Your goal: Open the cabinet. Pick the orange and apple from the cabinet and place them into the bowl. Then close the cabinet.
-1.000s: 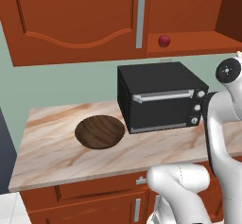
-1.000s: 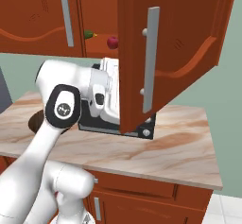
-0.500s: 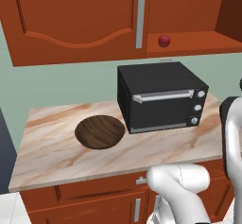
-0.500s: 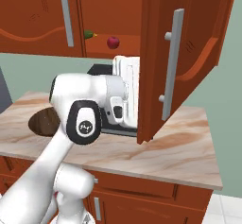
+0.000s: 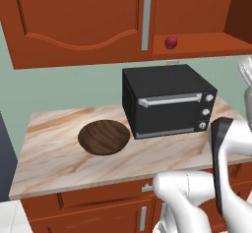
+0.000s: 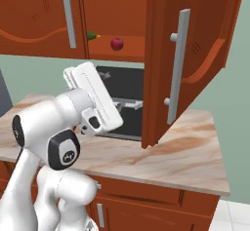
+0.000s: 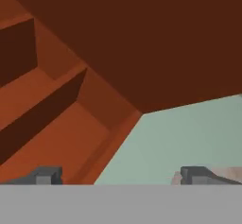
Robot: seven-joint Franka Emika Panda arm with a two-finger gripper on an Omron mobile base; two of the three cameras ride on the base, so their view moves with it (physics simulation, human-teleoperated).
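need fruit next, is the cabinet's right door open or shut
Open: the right door is swung wide, baring the shelf with the apple; the left door is shut.

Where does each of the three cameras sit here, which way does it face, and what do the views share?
Left base view: behind the arm to its left, looking forward and down at the counter, bowl and microwave; white arm links at lower right.
Right base view: behind to its right, facing the cabinet with its right door swung open; the arm rises from lower left.
Hand view: on the hand, facing the cabinet's interior; the gripper shows its two fingertips apart.
Both base views share the apple, microwave and counter.
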